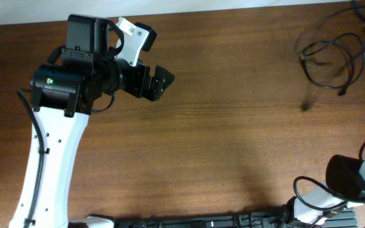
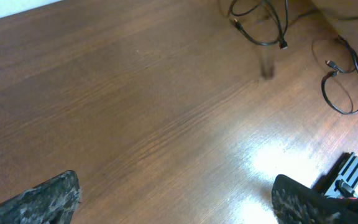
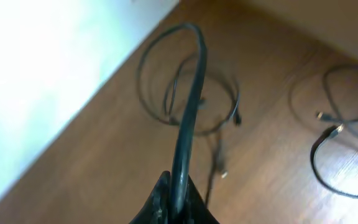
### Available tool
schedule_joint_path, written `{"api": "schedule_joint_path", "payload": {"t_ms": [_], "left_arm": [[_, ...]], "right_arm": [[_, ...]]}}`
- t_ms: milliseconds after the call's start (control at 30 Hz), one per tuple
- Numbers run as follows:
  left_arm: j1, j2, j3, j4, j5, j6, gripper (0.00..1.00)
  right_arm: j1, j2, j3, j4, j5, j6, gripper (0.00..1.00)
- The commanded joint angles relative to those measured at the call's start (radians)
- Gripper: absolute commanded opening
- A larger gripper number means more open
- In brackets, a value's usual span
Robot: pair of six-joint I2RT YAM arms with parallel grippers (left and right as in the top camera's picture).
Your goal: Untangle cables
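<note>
**Cables (image 1: 329,58) at two o'clock, one strand clamped in the right gripper (image 3: 174,200)**

From overhead, the thin black cords lie on the wooden table (image 1: 220,139) near its two o'clock corner. They overlap one another in loose loops.

The left wrist camera shows them as two groups. A loop cluster (image 2: 260,25) sits at one o'clock. A single loop (image 2: 344,87) with a small plug at its end lies at three o'clock, apart from the cluster.

In the right wrist view, the right gripper's fingers are pressed together on a black cable (image 3: 189,112). It rises from the pincer at six o'clock, climbs toward twelve, bends over at the top and drops back to the rings of cord on the wood. A further loop with pale plug tips lies at three o'clock in that view, apart from the clamped strand.

The left gripper (image 1: 163,83) hangs over bare wood at ten o'clock in the overhead view, well apart from the cords. Its fingers (image 2: 48,199) are spread wide, with only tabletop showing between them.

The right arm (image 1: 350,180) enters the overhead view at five o'clock.
</note>
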Motion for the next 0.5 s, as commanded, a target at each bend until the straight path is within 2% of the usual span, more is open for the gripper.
{"api": "schedule_joint_path", "payload": {"t_ms": [0, 267, 467], "left_arm": [[0.000, -0.022, 0.018, -0.001, 0.000, 0.002, 0.99], [0.000, -0.022, 0.018, -0.001, 0.000, 0.002, 0.99], [0.000, -0.022, 0.018, -0.001, 0.000, 0.002, 0.99]], "right_arm": [[-0.060, -0.019, 0.111, 0.009, 0.019, 0.002, 0.04], [-0.174, -0.012, 0.157, 0.125, 0.024, 0.002, 0.04], [-0.267, 0.031, 0.156, 0.135, 0.023, 0.001, 0.04]]}}
